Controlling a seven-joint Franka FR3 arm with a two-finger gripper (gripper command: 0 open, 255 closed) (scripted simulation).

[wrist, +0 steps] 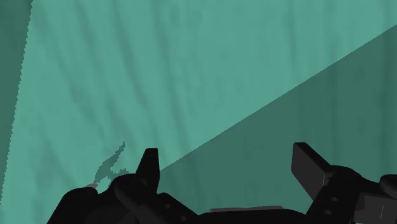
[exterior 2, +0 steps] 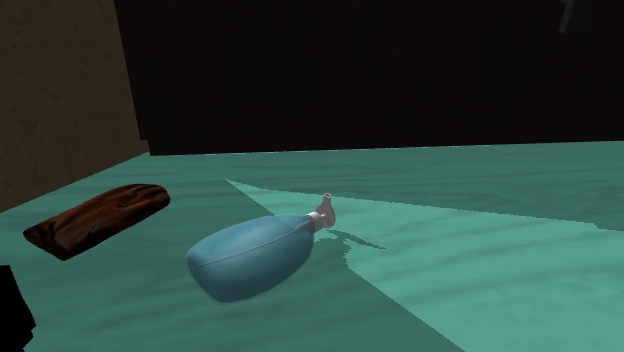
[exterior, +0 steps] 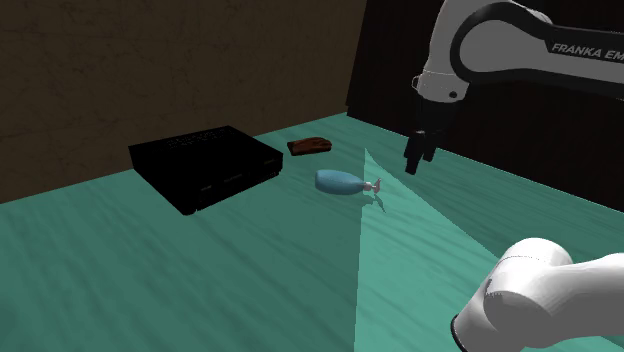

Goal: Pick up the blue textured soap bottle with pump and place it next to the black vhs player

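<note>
Shoulder view: the blue soap bottle [exterior: 340, 182] lies on its side on the teal tabletop [exterior: 150, 270], pump end pointing right. The black VHS player [exterior: 205, 165] sits to its left, near but not touching. A flat brown slab [exterior: 310, 146] lies just on the far side of the bottle. The tool [exterior: 414, 160] hangs above the tabletop, right of the bottle and clear of it.

Second exterior view: bottle on its side, pale pump [exterior 2: 325, 210] at its far end; brown slab to its left, apart from it.

Wrist view: fingers [wrist: 149, 167] stand well apart with nothing between them, bare tabletop beyond; the tool is spread wide and grips nothing
</note>
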